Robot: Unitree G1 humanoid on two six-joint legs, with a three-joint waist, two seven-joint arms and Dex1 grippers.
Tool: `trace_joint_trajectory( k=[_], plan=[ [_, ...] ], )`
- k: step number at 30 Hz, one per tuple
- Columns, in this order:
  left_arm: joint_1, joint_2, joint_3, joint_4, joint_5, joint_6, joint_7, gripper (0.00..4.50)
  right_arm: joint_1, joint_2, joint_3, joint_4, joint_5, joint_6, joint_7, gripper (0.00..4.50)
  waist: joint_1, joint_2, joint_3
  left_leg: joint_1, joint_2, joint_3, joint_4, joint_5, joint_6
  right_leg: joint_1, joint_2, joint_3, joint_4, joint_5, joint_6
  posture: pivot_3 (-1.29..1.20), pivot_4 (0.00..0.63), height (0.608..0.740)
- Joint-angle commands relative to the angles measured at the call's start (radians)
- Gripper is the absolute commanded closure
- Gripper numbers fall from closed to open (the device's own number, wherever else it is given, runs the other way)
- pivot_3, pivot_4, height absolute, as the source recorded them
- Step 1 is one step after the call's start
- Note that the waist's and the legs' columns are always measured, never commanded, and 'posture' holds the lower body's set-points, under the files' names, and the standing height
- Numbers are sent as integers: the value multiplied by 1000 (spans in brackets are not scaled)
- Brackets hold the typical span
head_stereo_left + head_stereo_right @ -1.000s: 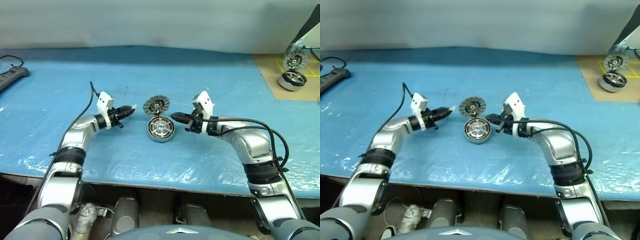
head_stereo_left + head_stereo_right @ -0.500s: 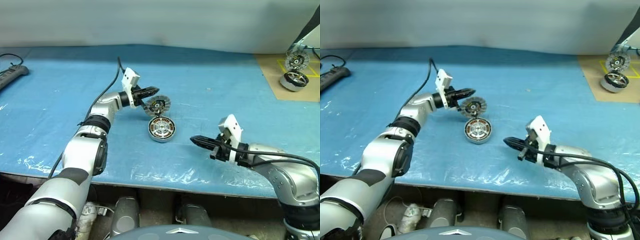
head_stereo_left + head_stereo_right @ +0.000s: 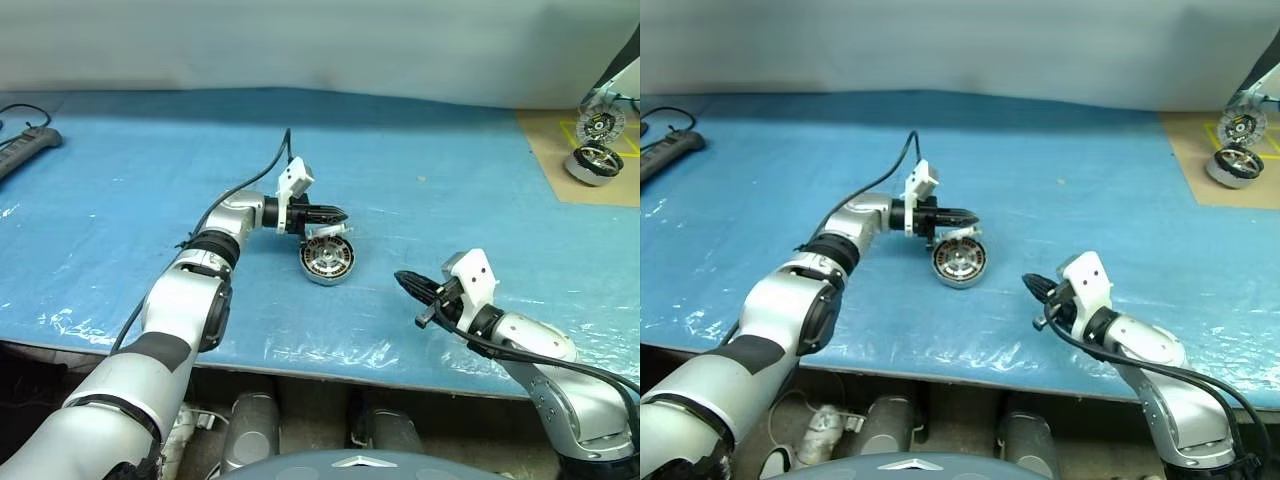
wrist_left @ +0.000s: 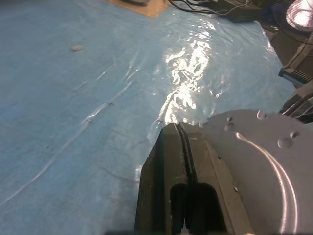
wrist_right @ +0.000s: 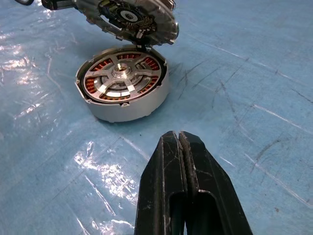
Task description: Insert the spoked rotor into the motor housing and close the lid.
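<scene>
The spoked rotor (image 5: 121, 79) already sits inside the motor housing (image 5: 122, 105), silver spokes over the copper windings, so step 1 looks done. The housing rests mid-table on the blue cover (image 3: 450, 150). What is left is the lid (image 5: 129, 19): it hangs tilted over the far edge of the housing, half down, not seated. My left gripper (image 3: 338, 214), fingers clenched on nothing, presses on the lid's plain back. My right gripper (image 3: 404, 281), also clenched and empty, waits near and to the right, well apart.
</scene>
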Motion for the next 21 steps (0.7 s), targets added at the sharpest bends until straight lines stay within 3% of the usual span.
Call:
trace_joint_trajectory(
  k=[1, 10, 14, 18, 21],
  plan=[
    [10, -3, -20, -48, 14, -10, -76, 4474, -12, -12, 18, -37, 10, 5, 5, 4500, 0, 0, 0, 0, 0, 0, 0, 0, 1, 0, 0, 0, 0, 0, 0, 0, 150, 740],
    [136, 33, -138, -112, 126, -161, -123, 4474, -51, -33, 36, -9, 37, 26, 34, 4500, -3, 0, 0, 2, 1, -1, 0, -1, 3, 2, 0, -1, 0, 0, 0, 0, 150, 740],
    [183, 38, -168, -139, 150, -218, -115, 4474, -77, -18, 33, 21, 38, 14, 28, 4500, -3, 0, 0, 14, 1, -1, -1, -3, -1, 14, 0, -1, -2, -1, 0, 0, 150, 740],
    [177, 18, -115, -157, 89, -159, -65, 4474, -91, -15, 44, 43, 33, -8, 39, 4500, -1, 0, 0, 21, 1, -1, -2, -3, -1, 22, 0, -1, -3, -1, 0, 0, 150, 740],
    [119, 13, 3, -171, -37, 14, -35, 4474, -127, -3, 26, 49, 72, -3, 54, 4500, -5, 0, 0, 21, 0, -1, -2, -3, -1, 22, -1, -1, -3, -1, 1, 0, 150, 740]
  ],
)
